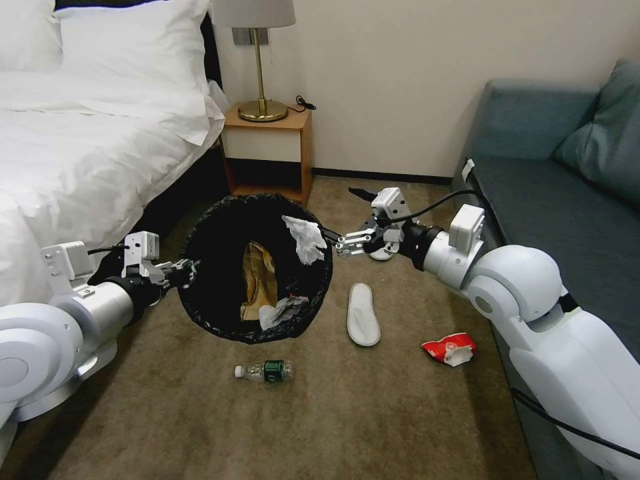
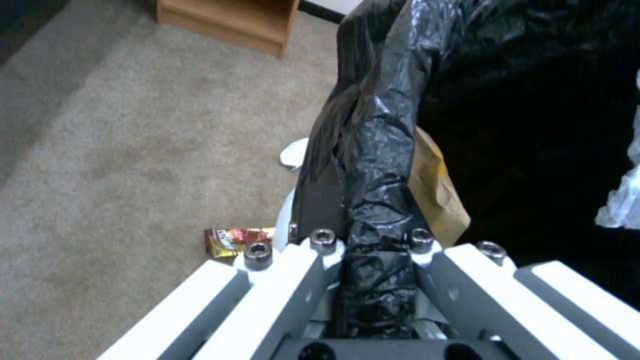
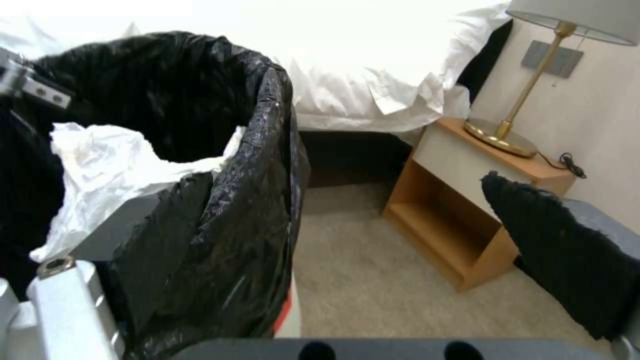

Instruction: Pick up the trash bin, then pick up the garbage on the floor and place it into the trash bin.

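The trash bin [image 1: 220, 230], lined with a black bag, hangs tilted above the carpet with my left gripper [image 1: 185, 270] shut on its left rim [image 2: 373, 165]. Inside lie a brown paper bag [image 1: 260, 279] and a crumpled tissue [image 1: 283, 311]. My right gripper [image 1: 340, 215] stands open across the bin's right rim [image 3: 260, 165]. A white tissue [image 1: 305, 239] rests against its inner finger [image 3: 107, 235], over the bin's mouth. On the floor lie a clear bottle [image 1: 265, 371], a white slipper [image 1: 363, 313], a red wrapper [image 1: 450, 348] and a red and gold wrapper [image 2: 237, 241].
The white bed [image 1: 73, 147] runs along the left. A wooden nightstand [image 1: 267, 153] with a brass lamp [image 1: 261, 100] stands at the far wall. The grey-blue sofa [image 1: 560, 193] runs along the right. A second slipper [image 1: 382, 254] lies under my right gripper.
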